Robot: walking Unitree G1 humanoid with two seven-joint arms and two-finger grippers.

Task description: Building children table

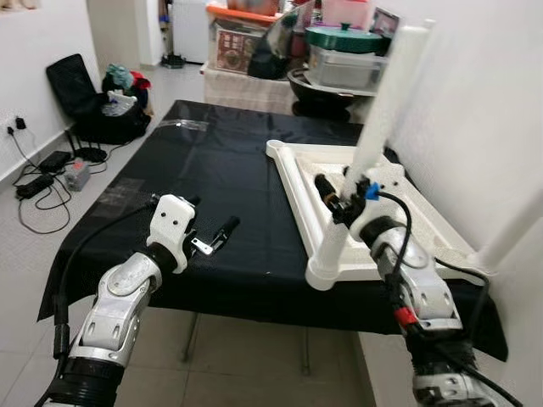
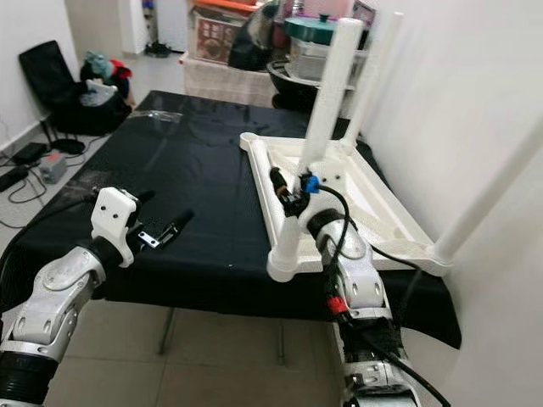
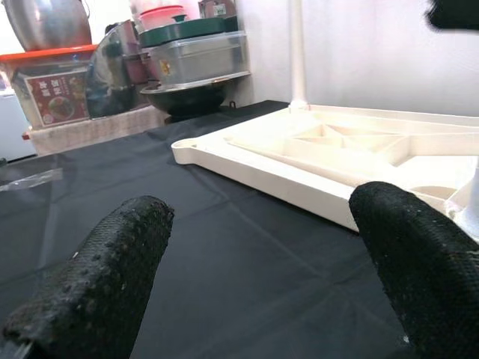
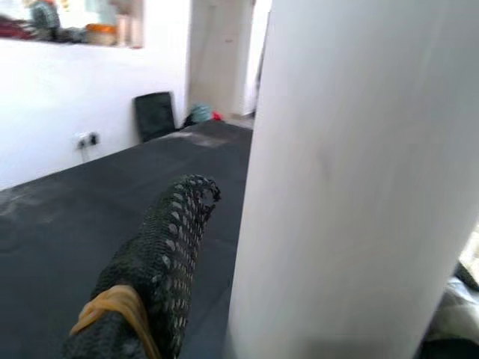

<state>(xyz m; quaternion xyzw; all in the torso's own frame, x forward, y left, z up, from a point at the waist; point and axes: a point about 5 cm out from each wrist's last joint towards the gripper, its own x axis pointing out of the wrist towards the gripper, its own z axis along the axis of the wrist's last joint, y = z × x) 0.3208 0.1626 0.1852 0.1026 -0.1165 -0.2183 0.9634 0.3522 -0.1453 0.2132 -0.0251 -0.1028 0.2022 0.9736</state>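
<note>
Black cloth covers the work table [image 1: 212, 170], which fills the centre of the head views in a white-walled room. Stacked storage boxes and a green-lidded pot [image 1: 344, 38] stand at the upper centre, beyond the table's far edge. A black chair [image 1: 72, 89] piled with clothes sits at the upper left, with cables and a power strip [image 1: 38, 182] on the floor below it.

Children's table top [image 1: 373, 203], white plastic, lies upside down on the cloth at centre right, ribbed underside up. Two white legs stand on its corners at the right-hand wall side.

Right gripper [image 1: 344, 197], at centre right, is open at a third white leg [image 1: 382, 110], which stands tilted with its lower end at the top's near corner socket [image 1: 327, 273].

Left gripper [image 1: 212, 233], at lower left, hovers over bare cloth, fingers [image 3: 112, 277] spread apart and grasping nothing, well apart from the table top.
</note>
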